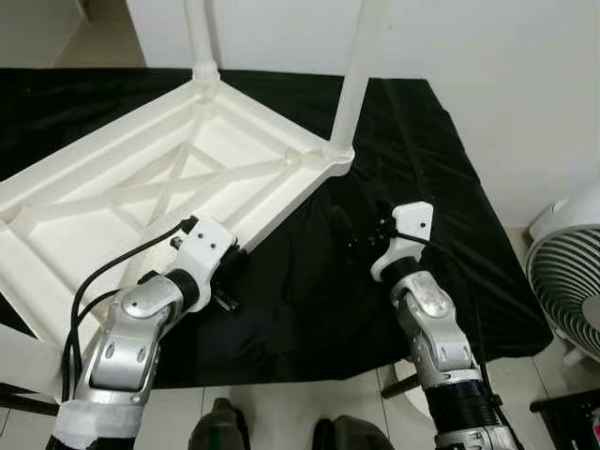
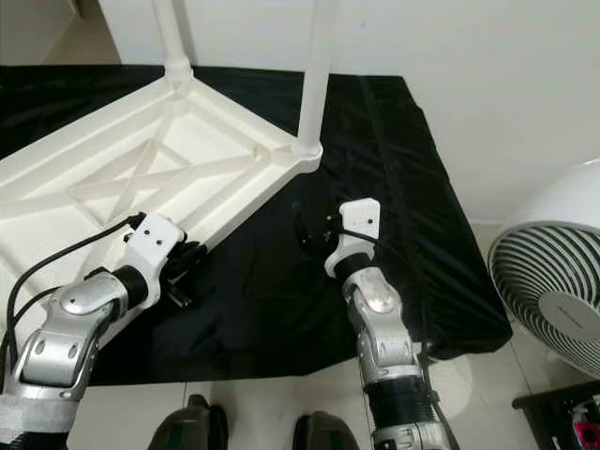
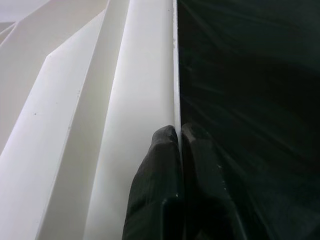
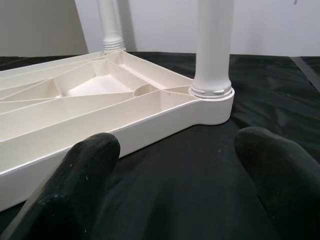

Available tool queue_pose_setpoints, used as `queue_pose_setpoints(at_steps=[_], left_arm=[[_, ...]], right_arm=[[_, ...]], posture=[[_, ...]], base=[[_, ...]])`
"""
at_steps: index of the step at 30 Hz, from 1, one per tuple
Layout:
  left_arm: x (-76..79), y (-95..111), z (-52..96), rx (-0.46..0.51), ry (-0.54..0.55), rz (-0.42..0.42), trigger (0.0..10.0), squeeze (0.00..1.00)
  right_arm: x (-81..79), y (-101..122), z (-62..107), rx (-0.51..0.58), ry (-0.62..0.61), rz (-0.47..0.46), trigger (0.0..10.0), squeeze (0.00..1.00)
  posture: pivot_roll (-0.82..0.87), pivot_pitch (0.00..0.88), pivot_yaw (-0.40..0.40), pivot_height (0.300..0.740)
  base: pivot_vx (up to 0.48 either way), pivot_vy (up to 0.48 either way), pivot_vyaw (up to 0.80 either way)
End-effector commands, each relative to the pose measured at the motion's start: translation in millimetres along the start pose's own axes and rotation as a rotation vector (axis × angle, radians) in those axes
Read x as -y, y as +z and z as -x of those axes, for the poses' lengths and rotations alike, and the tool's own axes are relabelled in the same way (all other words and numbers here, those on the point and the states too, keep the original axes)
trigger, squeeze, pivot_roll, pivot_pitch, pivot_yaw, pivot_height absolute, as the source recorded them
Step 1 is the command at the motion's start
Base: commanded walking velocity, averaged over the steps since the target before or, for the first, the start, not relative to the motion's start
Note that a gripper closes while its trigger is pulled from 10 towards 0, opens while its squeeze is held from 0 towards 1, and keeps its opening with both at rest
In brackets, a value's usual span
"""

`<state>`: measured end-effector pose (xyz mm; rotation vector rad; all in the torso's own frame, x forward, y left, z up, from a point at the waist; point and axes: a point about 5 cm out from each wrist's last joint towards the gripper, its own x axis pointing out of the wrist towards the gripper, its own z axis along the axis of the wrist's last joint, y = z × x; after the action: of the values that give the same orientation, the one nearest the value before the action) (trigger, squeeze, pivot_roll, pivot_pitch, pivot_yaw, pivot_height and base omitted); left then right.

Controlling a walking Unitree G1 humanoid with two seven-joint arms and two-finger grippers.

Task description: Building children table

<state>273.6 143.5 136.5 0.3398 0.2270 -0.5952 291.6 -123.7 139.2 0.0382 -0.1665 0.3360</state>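
Observation:
A white plastic tabletop (image 1: 141,187) lies upside down on a black cloth (image 1: 422,169), its ribbed underside facing up. One white leg (image 1: 352,84) stands in its right corner and another leg (image 1: 199,33) in the far corner. My left gripper (image 1: 228,281) is at the tabletop's near rim; in the left wrist view its fingertips (image 3: 165,145) are pressed together on the rim's thin lip (image 3: 175,75). My right gripper (image 1: 361,239) rests low over the cloth, open, facing the right corner leg (image 4: 212,45) with a wide gap between its fingers (image 4: 90,165).
A white fan (image 1: 567,281) stands on the floor to the right. A white wall rises behind the cloth-covered surface. The cloth's front edge (image 1: 309,370) hangs just ahead of my feet (image 1: 220,427) on the tiled floor.

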Motion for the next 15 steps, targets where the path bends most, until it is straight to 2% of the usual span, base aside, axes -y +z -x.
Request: queue_pose_setpoints(at_steps=[1,5,11,15], left_arm=[[-9.2,-13,-6.9,-0.058,0.248,0.003,0.0,0.00],[-12.4,-8,-17.0,-0.045,0.247,-0.003,0.0,0.00],[-23.2,-9,-21.3,-0.048,0.259,-0.045,0.2,0.00],[-31.0,-9,-22.5,-0.045,0.268,-0.056,0.0,0.00]], right_arm=[[0.3,-1,0.0,-0.005,-0.007,-0.009,10.0,0.00],[0.8,0,-0.6,0.001,-0.015,-0.009,10.0,0.00],[1.7,2,-0.6,0.007,-0.028,-0.012,10.0,0.00],[1.4,2,-0.7,0.008,-0.031,-0.014,10.0,0.00]], posture=[[0.02,0.075,-0.040,0.740],[0.02,0.077,-0.035,0.740],[0.01,0.086,-0.032,0.740],[0.01,0.092,-0.032,0.740]], base=[[0.000,0.000,0.00],[0.000,0.000,0.00],[0.000,0.000,0.00],[0.000,0.000,0.00]])
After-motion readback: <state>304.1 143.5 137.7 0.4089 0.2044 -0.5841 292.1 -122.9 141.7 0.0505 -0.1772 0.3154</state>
